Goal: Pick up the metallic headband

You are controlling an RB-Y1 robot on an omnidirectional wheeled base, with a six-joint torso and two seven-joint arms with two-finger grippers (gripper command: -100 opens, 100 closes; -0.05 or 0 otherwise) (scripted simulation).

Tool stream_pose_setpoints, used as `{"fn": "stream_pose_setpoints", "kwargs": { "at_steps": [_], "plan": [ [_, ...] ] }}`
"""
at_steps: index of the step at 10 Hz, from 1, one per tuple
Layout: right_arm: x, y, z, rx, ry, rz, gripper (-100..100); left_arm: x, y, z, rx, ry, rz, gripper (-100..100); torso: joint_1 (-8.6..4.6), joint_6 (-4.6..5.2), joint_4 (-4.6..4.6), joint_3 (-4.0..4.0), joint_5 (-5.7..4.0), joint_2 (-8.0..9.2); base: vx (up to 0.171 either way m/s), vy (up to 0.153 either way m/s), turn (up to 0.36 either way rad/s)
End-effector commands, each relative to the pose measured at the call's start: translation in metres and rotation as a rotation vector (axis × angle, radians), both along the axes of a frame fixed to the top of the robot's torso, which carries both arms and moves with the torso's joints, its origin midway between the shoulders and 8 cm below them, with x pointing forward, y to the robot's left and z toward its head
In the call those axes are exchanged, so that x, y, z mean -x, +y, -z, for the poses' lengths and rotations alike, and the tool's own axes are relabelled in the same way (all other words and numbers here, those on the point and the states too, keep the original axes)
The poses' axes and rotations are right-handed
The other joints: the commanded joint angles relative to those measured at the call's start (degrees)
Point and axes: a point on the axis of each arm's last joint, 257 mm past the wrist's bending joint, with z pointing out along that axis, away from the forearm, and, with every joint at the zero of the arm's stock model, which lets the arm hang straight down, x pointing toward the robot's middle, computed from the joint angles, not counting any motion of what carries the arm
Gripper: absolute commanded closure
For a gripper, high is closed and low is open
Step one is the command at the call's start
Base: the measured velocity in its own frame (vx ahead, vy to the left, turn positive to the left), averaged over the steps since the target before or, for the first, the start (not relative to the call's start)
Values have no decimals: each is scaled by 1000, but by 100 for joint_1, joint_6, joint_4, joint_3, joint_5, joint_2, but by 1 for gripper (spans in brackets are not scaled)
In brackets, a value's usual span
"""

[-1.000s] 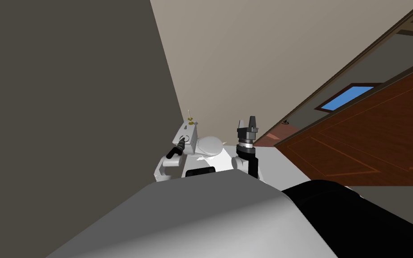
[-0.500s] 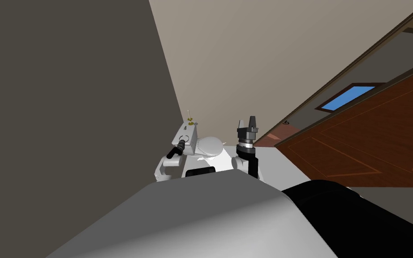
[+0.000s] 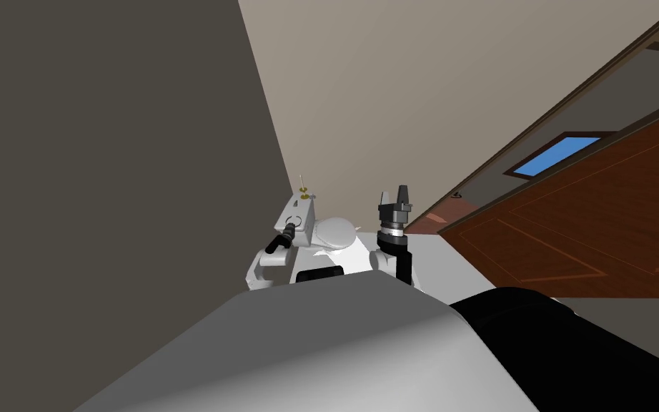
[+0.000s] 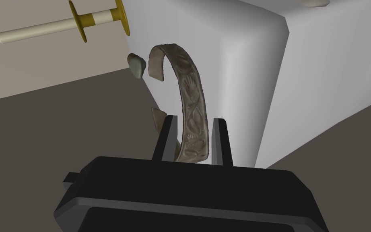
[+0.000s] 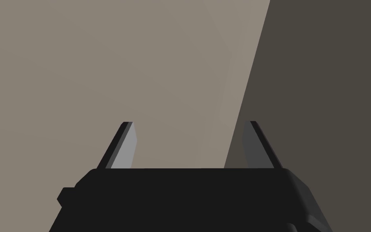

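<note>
The left hand [image 4: 195,120] is clenched on the metallic headband [image 4: 190,92], its two fingers pressing the flat sides of the engraved, brownish-grey band near one end. The headband's long axis runs outward along the fingers. Its curved back faces a white block [image 4: 309,72] just beside it, and its open ends point away from the block. Beyond its far tip sit a small grey pebble [image 4: 135,65] and a candle [image 4: 56,26]. The right hand [image 5: 190,123] is raised, fingers spread and holding nothing.

No legible txt, no labels, brands or nos. (nothing readable)
</note>
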Motion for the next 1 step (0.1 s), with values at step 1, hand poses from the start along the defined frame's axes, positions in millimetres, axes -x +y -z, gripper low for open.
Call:
{"fn": "stream_pose_setpoints", "kwargs": {
  "at_steps": [1],
  "plan": [
    [0, 0, 0, 0, 0, 0, 0, 0, 0, 0, 0, 0, 0, 0, 0, 0, 0, 0, 0, 0, -6, 0, 0]
  ]
}}
